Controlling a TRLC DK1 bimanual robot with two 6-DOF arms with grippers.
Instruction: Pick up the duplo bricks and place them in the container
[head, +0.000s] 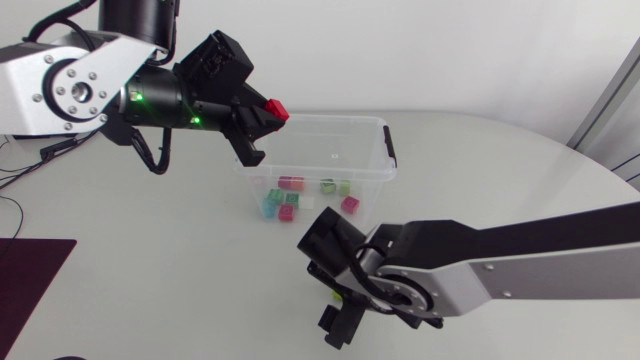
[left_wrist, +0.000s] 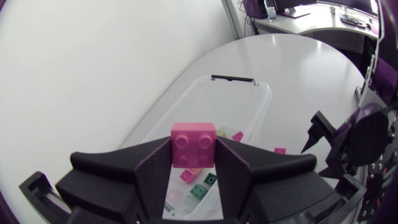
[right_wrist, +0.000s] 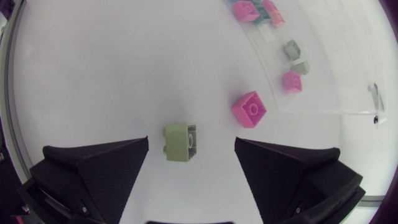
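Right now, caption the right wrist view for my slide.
Open right gripper above a pale green brick; pink brick beside the container.

A robotics lab: left arm (head: 80, 90) and right arm (head: 520, 260) at a white table (head: 150, 250).

Left jaws clamp a red brick (head: 276, 108) above the left rim of the clear container (head: 335, 120), which stands near the worktop's (head: 500, 180) far edge. Coloured bricks (head: 291, 184) lie inside it. Right jaws hang low toward the near edge.
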